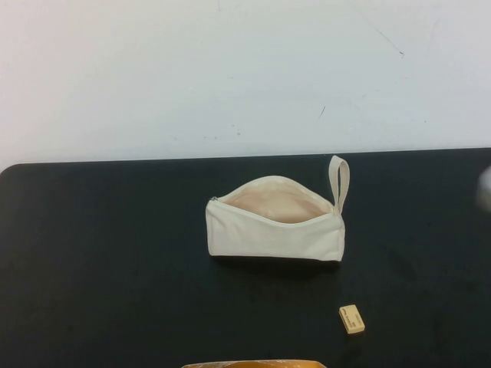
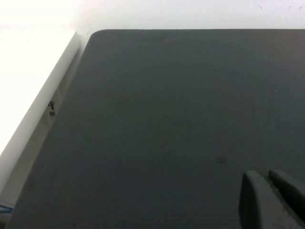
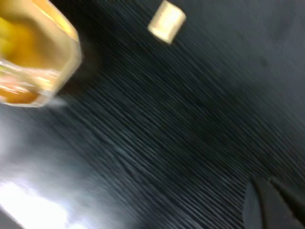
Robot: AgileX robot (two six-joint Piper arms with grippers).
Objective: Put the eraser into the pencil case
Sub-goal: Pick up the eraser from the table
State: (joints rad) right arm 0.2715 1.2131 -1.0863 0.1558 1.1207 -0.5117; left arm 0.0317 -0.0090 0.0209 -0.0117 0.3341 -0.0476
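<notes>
The pencil case [image 1: 275,221], a cream fabric pouch, lies in the middle of the black table with its zip open and its peach lining showing. Its loop strap [image 1: 338,181] points to the far side of the table. The eraser [image 1: 351,319], a small cream block, lies on the table nearer me and to the right of the pouch; it also shows in the right wrist view [image 3: 166,21]. My left gripper [image 2: 267,179] is shut and empty over bare table, out of the high view. My right gripper [image 3: 267,183] is shut and empty above the table, apart from the eraser.
An orange and yellow object [image 1: 253,363] sits at the table's near edge and also shows in the right wrist view [image 3: 33,57]. A pale blur [image 1: 483,188] shows at the right edge of the high view. A white surface [image 2: 28,81] borders the table's left side.
</notes>
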